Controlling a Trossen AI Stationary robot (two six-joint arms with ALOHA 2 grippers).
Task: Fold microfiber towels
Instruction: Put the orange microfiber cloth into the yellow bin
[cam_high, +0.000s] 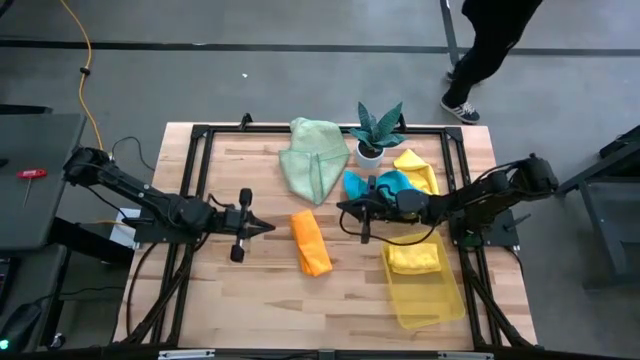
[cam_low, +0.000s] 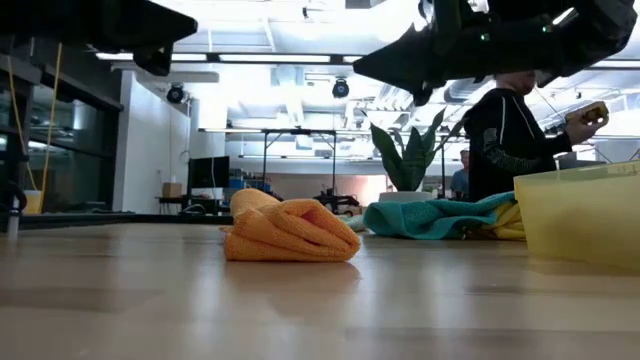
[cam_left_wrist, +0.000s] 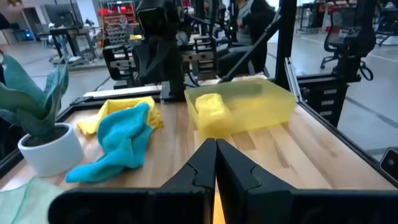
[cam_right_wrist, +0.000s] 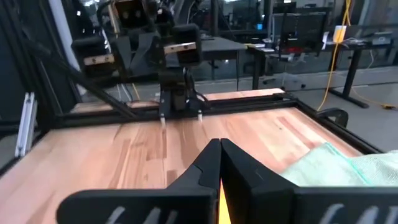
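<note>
A folded orange towel lies on the wooden table between my two grippers; it also shows in the low view. A pale green towel lies crumpled at the far middle. A teal towel and a yellow towel lie bunched beside the plant. Another folded yellow towel lies in the yellow tray. My left gripper is shut and empty, left of the orange towel and above the table. My right gripper is shut and empty, at the orange towel's far right.
A small spiky green plant in a white pot stands at the far middle right. A black frame runs round the table. A person stands beyond the far right corner and also shows in the low view.
</note>
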